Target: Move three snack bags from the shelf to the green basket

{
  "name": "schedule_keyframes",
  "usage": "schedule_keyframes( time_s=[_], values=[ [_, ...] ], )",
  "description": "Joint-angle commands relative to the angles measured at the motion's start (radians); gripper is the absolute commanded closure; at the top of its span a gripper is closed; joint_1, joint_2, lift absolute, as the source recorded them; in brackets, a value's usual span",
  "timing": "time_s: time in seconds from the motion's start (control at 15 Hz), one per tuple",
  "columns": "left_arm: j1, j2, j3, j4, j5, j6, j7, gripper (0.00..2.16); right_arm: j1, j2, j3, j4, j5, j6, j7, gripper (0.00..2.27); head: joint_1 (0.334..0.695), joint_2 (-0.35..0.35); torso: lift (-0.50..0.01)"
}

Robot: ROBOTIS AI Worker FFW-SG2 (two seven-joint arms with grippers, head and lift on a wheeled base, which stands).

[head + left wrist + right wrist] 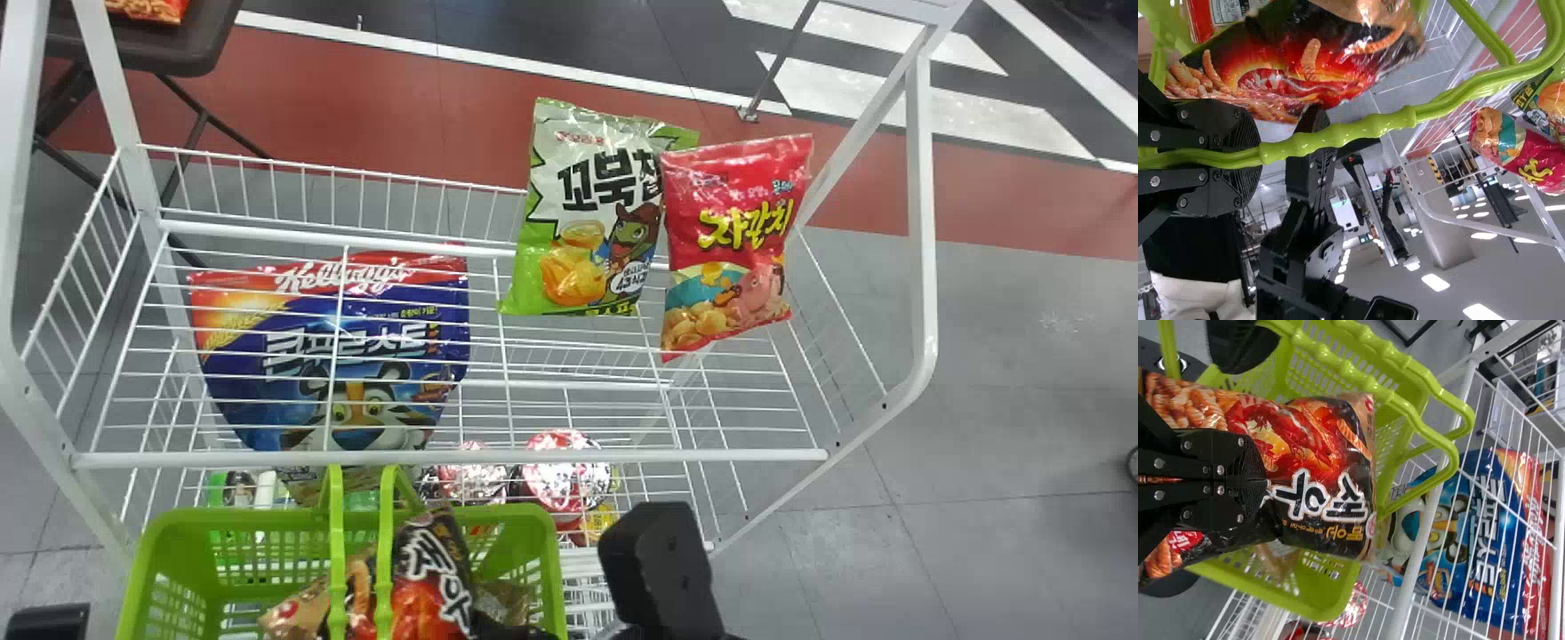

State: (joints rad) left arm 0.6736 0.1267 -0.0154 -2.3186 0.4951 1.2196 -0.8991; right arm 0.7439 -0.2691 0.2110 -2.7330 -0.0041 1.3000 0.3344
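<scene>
Low in the head view, my right gripper (658, 569) is beside the green basket (533, 551); a black-and-red snack bag (428, 578) is over the basket's opening. In the right wrist view the right gripper (1266, 483) is shut on that bag (1318, 453), with basket (1305, 600) mesh behind it. My left gripper (49, 622) is at the head view's bottom left corner; in its wrist view the left gripper (1259, 157) is shut on the basket's handle (1351, 130). A green-and-white bag (587, 213) and a red bag (733, 240) lie on the wire shelf.
A blue cereal bag (356, 356) lies behind shelf wires at the left. Shiny round-topped packages (564, 471) are below the shelf. A white frame post (923, 213) rises at the right, and a dark table (169, 49) stands at the back left.
</scene>
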Motion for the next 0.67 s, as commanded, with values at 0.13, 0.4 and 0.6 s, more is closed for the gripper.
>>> schedule_keyframes(
  time_s=[0.13,0.4,0.6],
  values=[
    [0.006,-0.001,0.003,-0.007,-0.003,-0.002,-0.001,2.14,-0.083,0.016,0.042,0.119,-0.022,-0.101,0.002,2.24,0.695,-0.305,-0.048],
    [0.004,-0.001,-0.005,-0.007,-0.007,-0.002,-0.001,2.14,-0.159,0.031,0.059,0.228,-0.088,-0.129,0.052,2.24,0.695,-0.203,-0.048],
    [0.003,-0.001,-0.006,-0.005,-0.009,0.001,0.000,2.14,-0.167,0.048,0.064,0.257,-0.108,-0.166,0.098,2.24,0.695,-0.130,-0.048]
  ],
)
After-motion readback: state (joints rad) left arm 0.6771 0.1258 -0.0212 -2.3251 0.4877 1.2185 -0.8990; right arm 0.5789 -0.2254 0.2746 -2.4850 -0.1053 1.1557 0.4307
